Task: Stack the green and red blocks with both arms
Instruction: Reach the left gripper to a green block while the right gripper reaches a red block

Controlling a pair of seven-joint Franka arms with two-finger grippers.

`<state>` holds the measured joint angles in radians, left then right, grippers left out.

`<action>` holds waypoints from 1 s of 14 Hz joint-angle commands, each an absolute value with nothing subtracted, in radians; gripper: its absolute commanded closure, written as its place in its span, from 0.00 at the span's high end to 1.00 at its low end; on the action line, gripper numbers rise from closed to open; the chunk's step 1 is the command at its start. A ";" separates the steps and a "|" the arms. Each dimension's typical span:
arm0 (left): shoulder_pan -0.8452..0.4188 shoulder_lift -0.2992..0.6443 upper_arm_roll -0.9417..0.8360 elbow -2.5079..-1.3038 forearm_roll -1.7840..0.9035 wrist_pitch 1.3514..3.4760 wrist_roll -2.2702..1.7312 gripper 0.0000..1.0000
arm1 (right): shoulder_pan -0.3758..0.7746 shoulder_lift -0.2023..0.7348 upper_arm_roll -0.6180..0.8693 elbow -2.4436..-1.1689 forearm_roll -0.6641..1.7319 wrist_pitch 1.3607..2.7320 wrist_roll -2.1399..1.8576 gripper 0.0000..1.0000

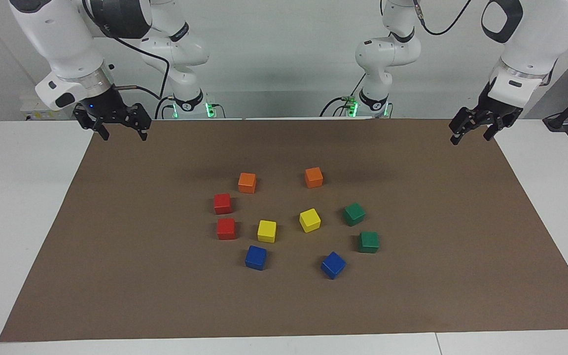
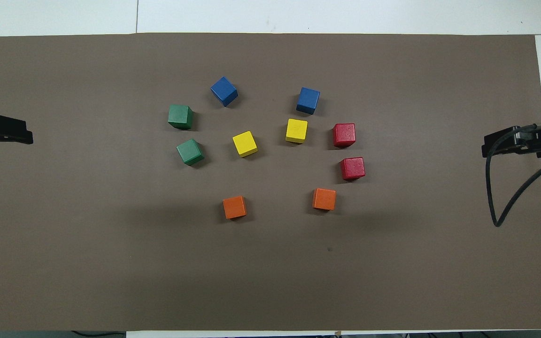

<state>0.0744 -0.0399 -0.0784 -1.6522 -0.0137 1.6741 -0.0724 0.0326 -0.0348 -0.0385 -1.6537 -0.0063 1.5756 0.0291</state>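
Observation:
Two green blocks sit apart on the brown mat toward the left arm's end, one nearer to the robots than the other. Two red blocks sit apart toward the right arm's end, one nearer to the robots than the other. My left gripper hangs open and empty over the mat's edge at its own end. My right gripper hangs open and empty over the mat's edge at its end. Both arms wait, away from the blocks.
Two orange blocks lie nearest the robots. Two yellow blocks sit in the middle of the cluster, and two blue blocks lie farthest. The brown mat covers a white table.

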 commanded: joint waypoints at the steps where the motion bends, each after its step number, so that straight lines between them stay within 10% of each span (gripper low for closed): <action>1: 0.089 -0.057 -0.084 -1.667 -0.021 1.666 -0.055 1.00 | 0.023 -0.060 -0.040 -1.681 -0.009 1.592 0.028 1.00; 14: 0.101 -0.087 -0.084 -1.727 -0.029 1.675 -0.071 1.00 | 0.021 -0.061 -0.040 -1.686 -0.009 1.611 0.028 1.00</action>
